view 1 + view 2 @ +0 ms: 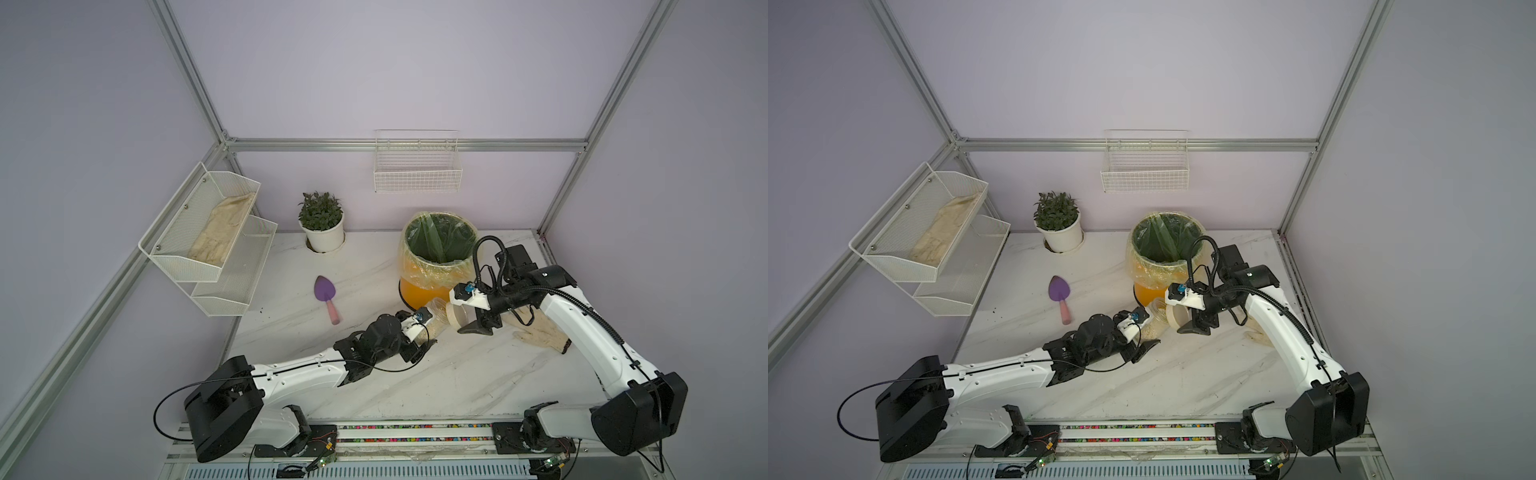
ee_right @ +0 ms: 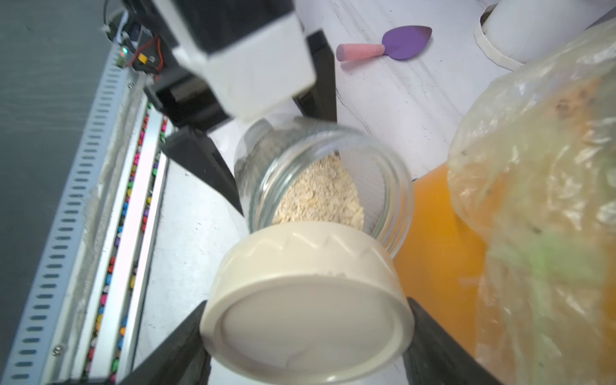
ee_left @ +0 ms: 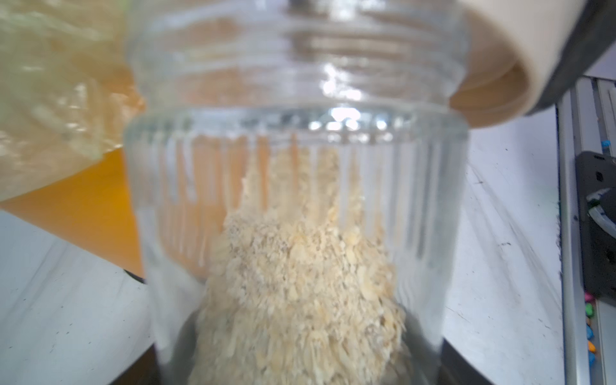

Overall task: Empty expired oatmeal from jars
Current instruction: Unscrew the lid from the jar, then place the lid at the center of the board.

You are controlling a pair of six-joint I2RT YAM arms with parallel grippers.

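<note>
- Jar [image 2: 320, 173]: clear and ribbed, with a threaded neck. It is tilted, with its open mouth turned toward the right hand. It is held just in front of the orange bin, toward the right side of the desk. Whether its base touches the desk cannot be told.
- Oatmeal [image 2: 320, 196]: pale flakes heaped in the lower part of the jar. In both wrist views all of it lies inside the glass, and none shows on the desk or in the bin.
- Lid [image 2: 306, 306]: a flat beige cap, off the threads and just beside the jar mouth.
- Left hand [image 1: 428, 330]: set wide around the jar body, one finger on each side, carrying it.
- Right hand [image 1: 462, 312]: spread wide across the lid's rim, gripping it clear of the jar.
- Orange bin [image 1: 415, 293]: lined with a clear bag and open at the top, near the far right part of the desk. The jar mouth is below and beside its rim, not over it.
- Progress: the opening step looks done. What appears to remain is lifting the jar over the bin, tipping it and shaking out the flakes.
- Desk [image 1: 457, 382]: white marble. It also carries a purple trowel [image 1: 326, 297] at mid-left, a plant pot [image 1: 324, 237] at the far edge and a glove [image 1: 540, 334] near the right edge.
</note>
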